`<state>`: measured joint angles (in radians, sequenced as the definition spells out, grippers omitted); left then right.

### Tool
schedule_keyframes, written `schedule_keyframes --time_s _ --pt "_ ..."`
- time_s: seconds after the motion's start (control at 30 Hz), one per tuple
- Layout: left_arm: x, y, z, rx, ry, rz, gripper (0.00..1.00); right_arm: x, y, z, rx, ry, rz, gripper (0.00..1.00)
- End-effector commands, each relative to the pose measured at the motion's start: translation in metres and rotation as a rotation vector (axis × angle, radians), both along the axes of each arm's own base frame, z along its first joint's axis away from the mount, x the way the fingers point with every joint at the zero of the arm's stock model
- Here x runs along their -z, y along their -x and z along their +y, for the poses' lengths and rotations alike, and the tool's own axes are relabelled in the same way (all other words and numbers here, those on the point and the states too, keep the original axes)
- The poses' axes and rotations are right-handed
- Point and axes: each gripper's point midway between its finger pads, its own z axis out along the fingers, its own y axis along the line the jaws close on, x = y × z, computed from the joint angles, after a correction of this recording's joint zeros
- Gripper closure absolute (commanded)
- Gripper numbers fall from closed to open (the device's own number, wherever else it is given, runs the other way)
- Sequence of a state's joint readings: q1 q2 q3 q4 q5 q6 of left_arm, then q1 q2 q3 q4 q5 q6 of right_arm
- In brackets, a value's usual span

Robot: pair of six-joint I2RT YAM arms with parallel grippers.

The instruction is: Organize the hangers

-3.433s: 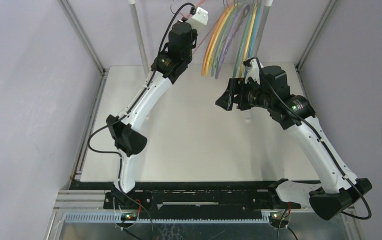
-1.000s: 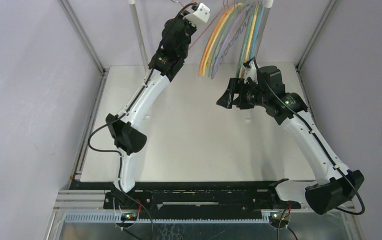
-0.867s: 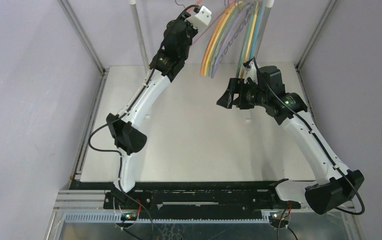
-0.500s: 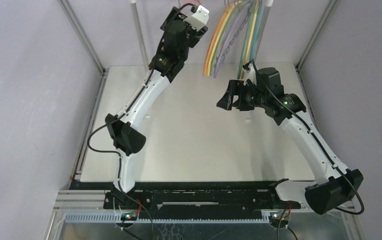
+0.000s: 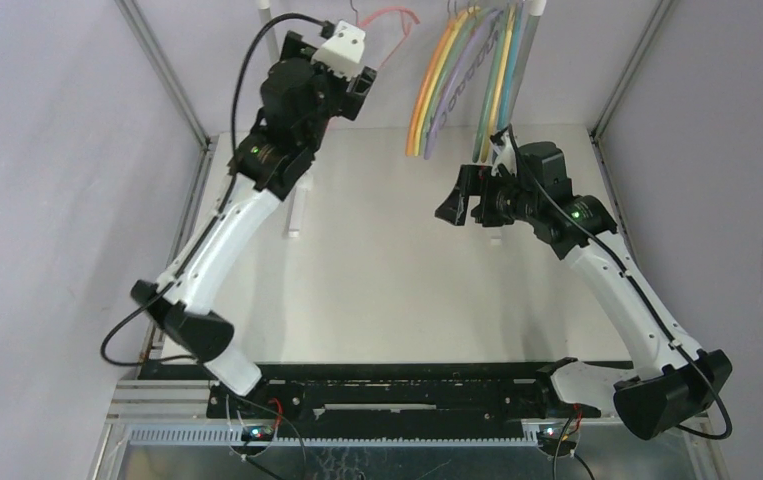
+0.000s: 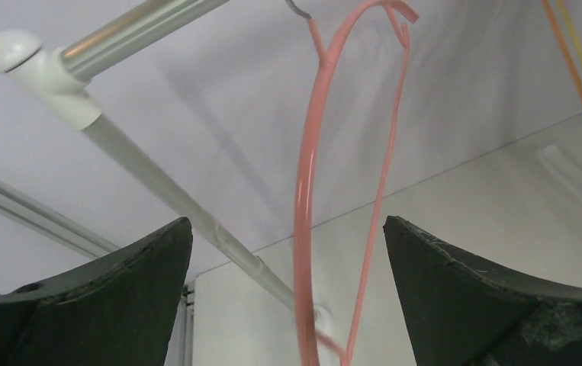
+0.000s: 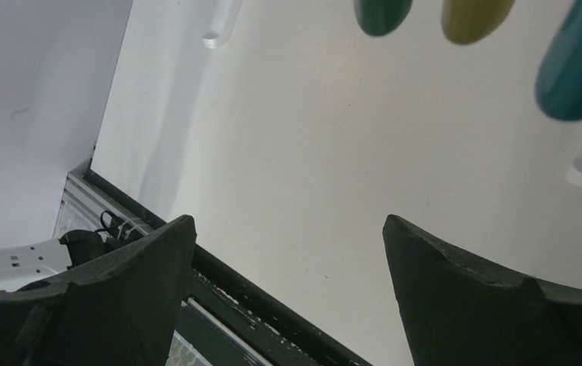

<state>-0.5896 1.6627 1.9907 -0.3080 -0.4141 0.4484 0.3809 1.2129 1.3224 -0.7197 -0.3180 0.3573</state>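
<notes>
Left pincer [image 6: 286, 229] and right pincer [image 7: 284, 229] are standing fully open, gripping nothing; pink hanger [image 6: 303, 191] is hanging lengthwise downward, hook uppermost.

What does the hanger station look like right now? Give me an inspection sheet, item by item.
Surface: white table, no spills seen.
Job's things: pink hanger hangs alone on the rail; other hangers bunched further right.
Clutter: nothing seen.
Grippers: left gripper open, astride the pink hanger, not touching; right gripper open, empty, near the bunch's lower tips.
Cables: black cable loops off the left arm, apart from the hangers.
Surroundings: plain walls, metal frame posts.
</notes>
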Motion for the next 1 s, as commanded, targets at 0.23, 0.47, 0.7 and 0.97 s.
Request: schedule_keyframes --time_s 0.23,0.47,0.7,0.97 --pt "0.005 0.074 0.044 0.078 0.272 0.086 0.01 -0.004 -0.003 -0.019 0.039 0.061 -0.125 0.00" --pt "0.056 0.114 0.090 0.004 0.359 0.195 0.01 0.005 -0.009 -0.031 0.066 0.137 -0.150 0.00" --pt "0.142 0.136 0.109 -0.108 0.348 0.372 0.01 0.045 -0.006 -0.040 0.060 0.219 -0.101 0.00" --pt "0.195 0.144 0.102 -0.099 0.457 0.464 0.00 0.072 -0.003 -0.064 0.116 0.354 -0.132 0.00"
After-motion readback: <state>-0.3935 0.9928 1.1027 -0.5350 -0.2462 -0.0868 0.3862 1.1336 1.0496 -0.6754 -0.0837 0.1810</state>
